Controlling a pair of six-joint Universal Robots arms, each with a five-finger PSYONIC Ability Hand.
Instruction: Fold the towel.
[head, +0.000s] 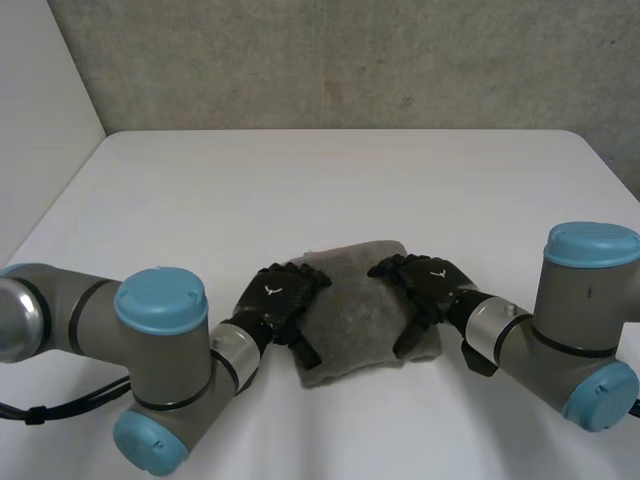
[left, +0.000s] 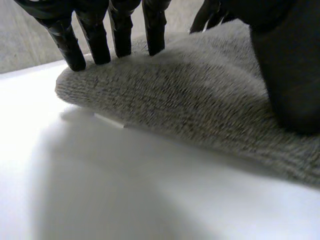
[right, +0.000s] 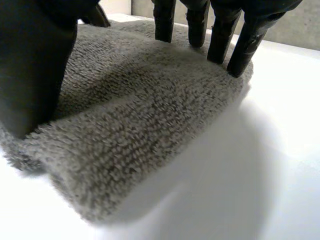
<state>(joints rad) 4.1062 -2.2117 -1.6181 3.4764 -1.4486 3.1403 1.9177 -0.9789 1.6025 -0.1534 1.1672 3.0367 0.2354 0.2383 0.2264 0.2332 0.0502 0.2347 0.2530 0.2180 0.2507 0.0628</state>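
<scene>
Head camera high over table (head: 330, 190), looking down, wrist cameras low, close — all share the towel (head: 365, 310)

Left hand (head: 275, 297) lies over the towel (head: 358, 300)'s left edge and right hand (head: 432, 283) over its right edge, so both edges are hidden in the head view. The left arm (head: 60, 320) runs off the side of the head view, and the right arm (head: 590, 330) off the other. At the left wrist the palm is cut off, and the thumb (left: 290, 65) looms blurred, blocking the towel behind it. It's the same at the right wrist: a blurred thumb (right: 35, 65) masks the cloth there. The towel's underside is hidden, and how many layers it has, cannot tell.
</scene>
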